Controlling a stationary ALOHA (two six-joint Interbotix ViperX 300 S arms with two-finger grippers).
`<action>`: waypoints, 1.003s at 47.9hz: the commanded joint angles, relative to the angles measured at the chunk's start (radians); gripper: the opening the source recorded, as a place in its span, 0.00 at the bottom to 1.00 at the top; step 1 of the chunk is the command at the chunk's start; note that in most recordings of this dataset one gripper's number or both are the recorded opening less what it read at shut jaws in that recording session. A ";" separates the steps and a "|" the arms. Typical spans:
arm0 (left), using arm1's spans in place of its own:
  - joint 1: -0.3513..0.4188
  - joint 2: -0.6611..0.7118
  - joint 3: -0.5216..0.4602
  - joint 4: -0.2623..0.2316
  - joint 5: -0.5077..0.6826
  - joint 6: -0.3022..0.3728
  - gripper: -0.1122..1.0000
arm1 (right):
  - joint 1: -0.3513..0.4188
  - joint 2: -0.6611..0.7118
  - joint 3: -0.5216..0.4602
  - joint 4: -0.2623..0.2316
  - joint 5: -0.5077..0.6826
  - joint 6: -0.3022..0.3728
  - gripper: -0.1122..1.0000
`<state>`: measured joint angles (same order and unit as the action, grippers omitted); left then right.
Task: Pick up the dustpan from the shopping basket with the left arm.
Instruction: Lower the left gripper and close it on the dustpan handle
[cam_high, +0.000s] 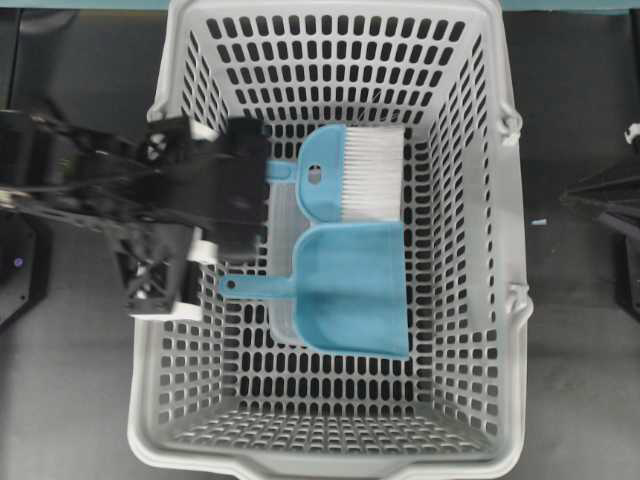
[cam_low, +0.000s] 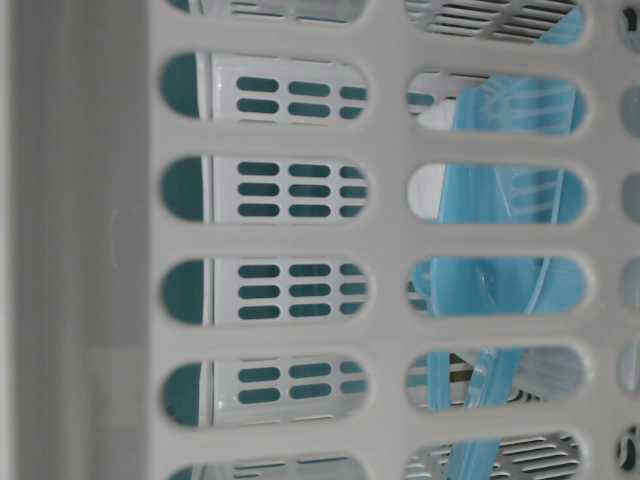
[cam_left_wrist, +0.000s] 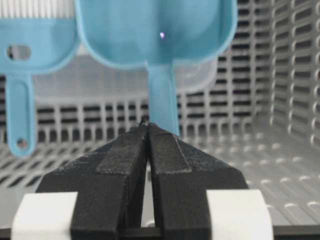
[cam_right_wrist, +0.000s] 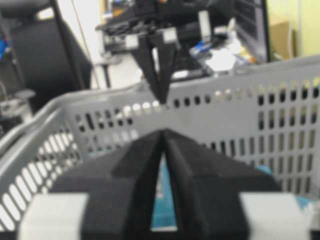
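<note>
Approach step. My left gripper (cam_left_wrist: 145, 125), jaws pressed together and empty, hangs near the dustpan (cam_high: 350, 288) handle; dustpan lies flat in shopping basket (cam_high: 500, 250). Next: open, then straddle handle.

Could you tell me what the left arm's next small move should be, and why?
Probably open the left end effector: its jaws are pressed shut, aimed at the dustpan handle just ahead in the shopping basket, and it holds nothing yet.

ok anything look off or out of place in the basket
Nothing stands out. The dustpan lies flat on a clear plastic tray in the shopping basket, handle toward the left end effector, beside the brush. Nothing looks spilled or damaged.
</note>
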<state>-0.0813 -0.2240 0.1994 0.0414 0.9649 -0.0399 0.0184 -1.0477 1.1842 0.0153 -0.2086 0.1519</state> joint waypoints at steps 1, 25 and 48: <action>0.003 0.035 -0.057 0.003 0.029 0.000 0.11 | -0.002 -0.002 -0.002 0.005 -0.005 0.000 0.19; -0.031 0.202 -0.061 0.003 0.029 -0.012 0.90 | -0.003 -0.011 0.029 0.008 -0.005 0.103 0.77; -0.031 0.296 0.021 0.003 0.015 -0.034 0.91 | -0.003 -0.025 0.043 0.008 0.006 0.103 0.77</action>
<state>-0.1089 0.0782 0.2148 0.0414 0.9940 -0.0675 0.0169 -1.0753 1.2318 0.0199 -0.2040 0.2562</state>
